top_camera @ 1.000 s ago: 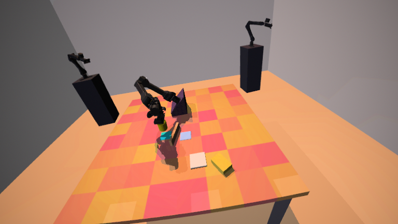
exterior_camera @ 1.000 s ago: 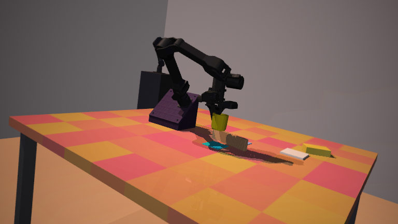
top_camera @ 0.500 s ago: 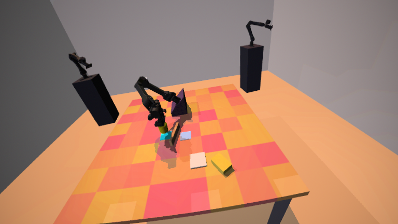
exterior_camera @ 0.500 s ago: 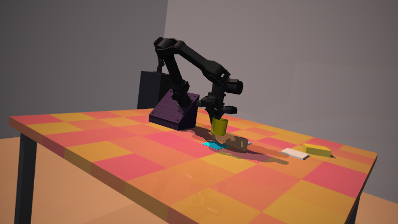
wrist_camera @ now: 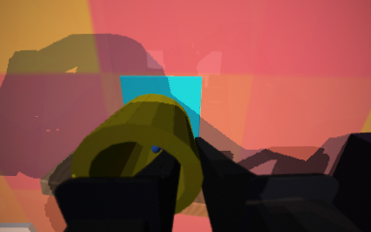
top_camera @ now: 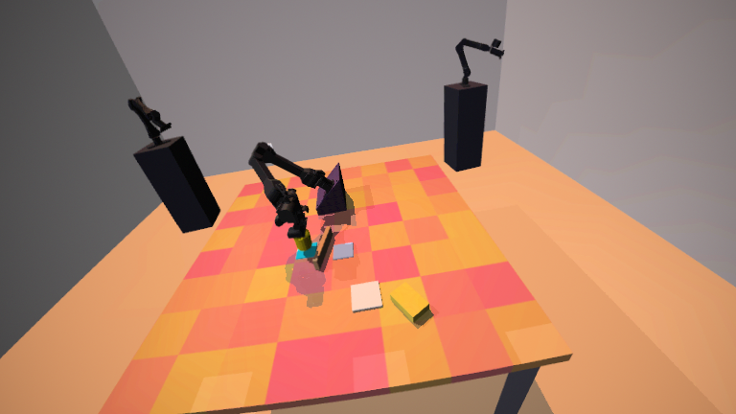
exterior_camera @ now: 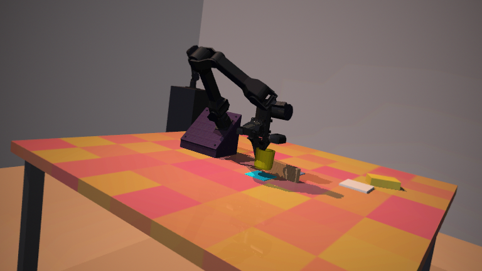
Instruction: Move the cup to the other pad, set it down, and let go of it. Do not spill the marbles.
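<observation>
My gripper [exterior_camera: 262, 146] is shut on the rim of a yellow cup [exterior_camera: 264, 159], one finger inside and one outside, and holds it upright a little above the cyan pad [exterior_camera: 260, 175]. In the top view the cup [top_camera: 303, 239] hangs over the cyan pad [top_camera: 307, 250]. In the wrist view the cup [wrist_camera: 142, 150] fills the lower left, with a blue marble [wrist_camera: 156, 149] inside and the cyan pad [wrist_camera: 169, 94] beyond it. A pale blue pad [top_camera: 342, 250] lies on the other side of a wooden wall [top_camera: 324, 248].
The wooden wall [exterior_camera: 288, 172] stands right beside the cyan pad. A purple wedge [top_camera: 332, 191] holds the arm's base. A white slab [top_camera: 365, 295] and a yellow block [top_camera: 409, 301] lie nearer the front. Two black pillars [top_camera: 464, 124] with robot arms stand off the table.
</observation>
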You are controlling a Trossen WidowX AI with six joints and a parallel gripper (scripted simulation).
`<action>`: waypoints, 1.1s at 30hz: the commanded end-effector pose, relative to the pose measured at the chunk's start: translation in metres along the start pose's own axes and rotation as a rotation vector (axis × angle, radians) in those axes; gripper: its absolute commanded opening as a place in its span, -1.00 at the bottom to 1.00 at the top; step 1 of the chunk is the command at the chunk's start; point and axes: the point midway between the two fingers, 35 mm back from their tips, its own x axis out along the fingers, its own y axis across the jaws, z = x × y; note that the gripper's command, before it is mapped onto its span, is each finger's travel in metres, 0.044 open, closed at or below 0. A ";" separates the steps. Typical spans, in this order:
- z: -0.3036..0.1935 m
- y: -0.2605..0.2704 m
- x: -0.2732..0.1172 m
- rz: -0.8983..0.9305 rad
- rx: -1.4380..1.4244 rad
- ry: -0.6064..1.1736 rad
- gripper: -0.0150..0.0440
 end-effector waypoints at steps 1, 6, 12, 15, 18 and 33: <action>-0.001 -0.003 0.007 -0.006 -0.009 -0.002 -0.49; 0.000 -0.003 0.013 -0.006 -0.009 -0.003 -0.49; 0.000 -0.004 0.021 -0.006 -0.009 -0.004 -0.49; 0.000 -0.005 0.024 -0.006 -0.009 -0.005 -0.49; 0.002 -0.002 0.021 -0.001 0.000 -0.005 -0.49; 0.002 -0.002 0.021 -0.001 0.000 -0.005 -0.05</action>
